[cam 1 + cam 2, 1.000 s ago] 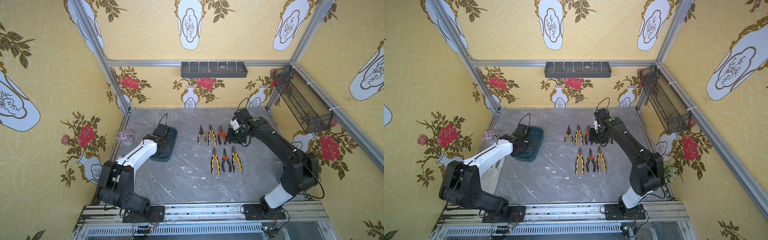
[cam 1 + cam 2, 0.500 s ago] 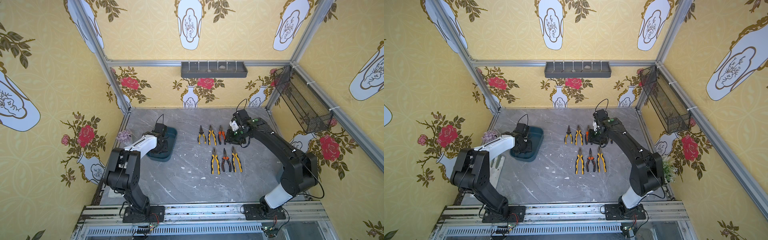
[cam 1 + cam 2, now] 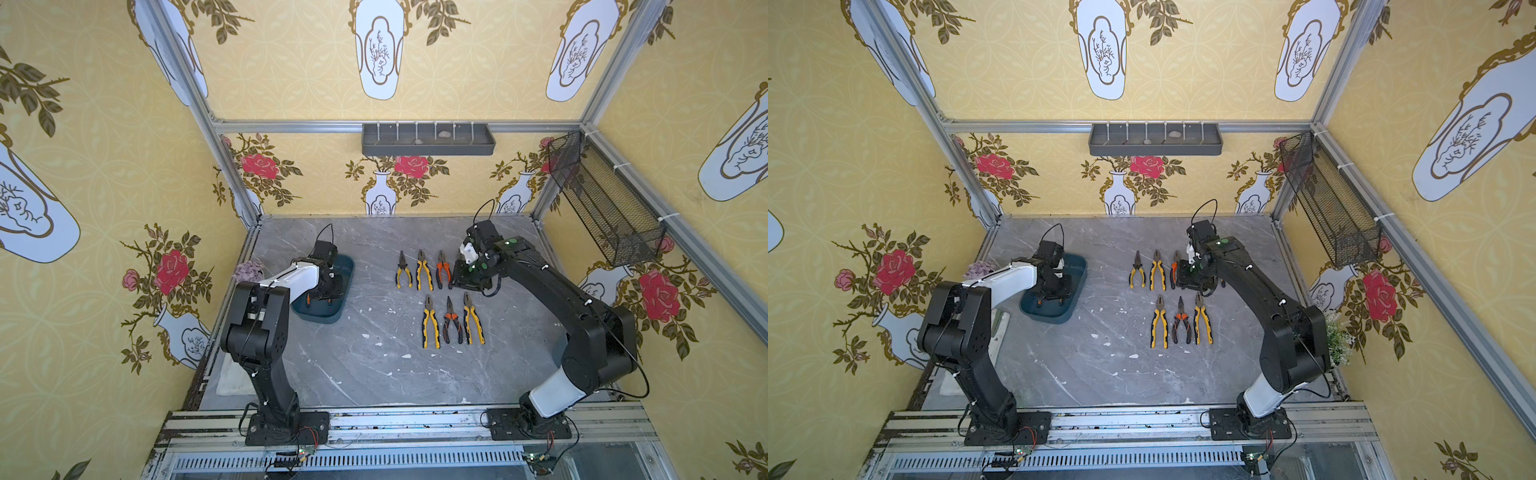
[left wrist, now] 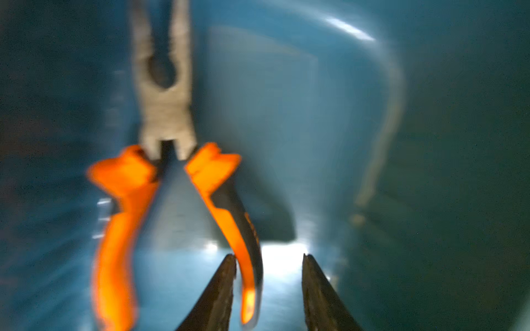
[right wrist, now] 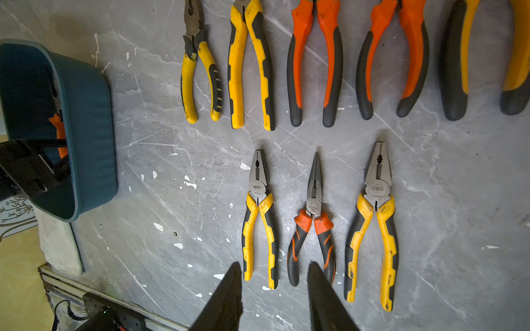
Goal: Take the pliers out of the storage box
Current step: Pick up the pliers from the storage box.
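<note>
The storage box (image 3: 347, 266) is a dark teal tub at the table's left, also in the right wrist view (image 5: 91, 129). My left gripper (image 4: 267, 257) reaches down inside it, open, over orange-handled pliers (image 4: 167, 114) lying on the box floor. One orange handle (image 4: 243, 258) passes between the fingers, close to one finger (image 4: 220, 286) and apart from its mate. Several pliers (image 5: 251, 66) lie in a far row on the table and three (image 5: 372, 226) in a near row. My right gripper (image 5: 275, 265) hangs open and empty above the far row's right end (image 3: 463, 282).
A grey divided tray (image 3: 428, 139) hangs on the back wall and a black mesh basket (image 3: 602, 203) on the right wall. A purple flower tuft (image 3: 249, 270) sits by the left wall. A metal rail (image 3: 407, 419) edges the table's front.
The left arm's elbow has risen and its base link now stands upright, with the gripper staying inside the storage box. The right arm has hardly moved.
</note>
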Controlling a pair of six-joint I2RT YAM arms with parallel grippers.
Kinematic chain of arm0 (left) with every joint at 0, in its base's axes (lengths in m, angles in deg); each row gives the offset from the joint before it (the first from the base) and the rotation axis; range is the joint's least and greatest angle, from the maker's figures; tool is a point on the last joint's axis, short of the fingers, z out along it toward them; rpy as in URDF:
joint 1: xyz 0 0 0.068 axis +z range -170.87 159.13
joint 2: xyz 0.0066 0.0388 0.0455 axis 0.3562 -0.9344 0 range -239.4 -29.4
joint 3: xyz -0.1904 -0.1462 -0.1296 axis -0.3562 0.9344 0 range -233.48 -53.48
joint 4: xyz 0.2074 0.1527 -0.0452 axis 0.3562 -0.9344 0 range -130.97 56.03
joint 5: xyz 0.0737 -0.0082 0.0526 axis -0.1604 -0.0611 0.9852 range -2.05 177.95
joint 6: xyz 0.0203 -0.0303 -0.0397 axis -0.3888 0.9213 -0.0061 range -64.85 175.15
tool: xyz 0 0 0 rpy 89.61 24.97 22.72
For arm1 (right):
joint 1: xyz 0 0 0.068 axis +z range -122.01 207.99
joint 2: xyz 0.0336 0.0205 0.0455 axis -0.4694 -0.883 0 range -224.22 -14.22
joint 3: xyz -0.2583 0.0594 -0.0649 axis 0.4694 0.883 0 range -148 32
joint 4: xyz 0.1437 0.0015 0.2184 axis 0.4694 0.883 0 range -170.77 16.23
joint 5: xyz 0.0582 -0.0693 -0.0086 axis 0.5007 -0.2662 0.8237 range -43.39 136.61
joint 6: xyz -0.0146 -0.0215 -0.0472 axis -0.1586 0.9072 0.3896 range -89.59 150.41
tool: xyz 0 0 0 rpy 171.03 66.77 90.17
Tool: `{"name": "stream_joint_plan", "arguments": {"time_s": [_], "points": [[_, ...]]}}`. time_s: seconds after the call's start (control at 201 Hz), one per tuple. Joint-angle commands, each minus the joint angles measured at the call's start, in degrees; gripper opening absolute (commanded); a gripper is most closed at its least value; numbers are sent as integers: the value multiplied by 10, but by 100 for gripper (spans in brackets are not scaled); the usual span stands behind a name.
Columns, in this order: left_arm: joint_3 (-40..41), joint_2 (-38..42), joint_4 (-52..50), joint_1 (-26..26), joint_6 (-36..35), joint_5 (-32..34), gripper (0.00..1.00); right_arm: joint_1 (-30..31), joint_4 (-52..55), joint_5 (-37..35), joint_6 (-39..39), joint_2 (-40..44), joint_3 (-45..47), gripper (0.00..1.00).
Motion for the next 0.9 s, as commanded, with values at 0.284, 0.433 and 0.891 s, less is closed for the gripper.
{"name": "stream_joint_plan", "arguments": {"time_s": [0.284,0.433,0.891], "points": [[1,60,-39,-3,-16,62,59,1,-9,1,4,6,1,39],[3,67,-59,20,-10,99,59,0,-11,2,4,5,1,39],[31,20,-30,58,6,90,58,-2,-7,0,7,5,-4,39]]}}
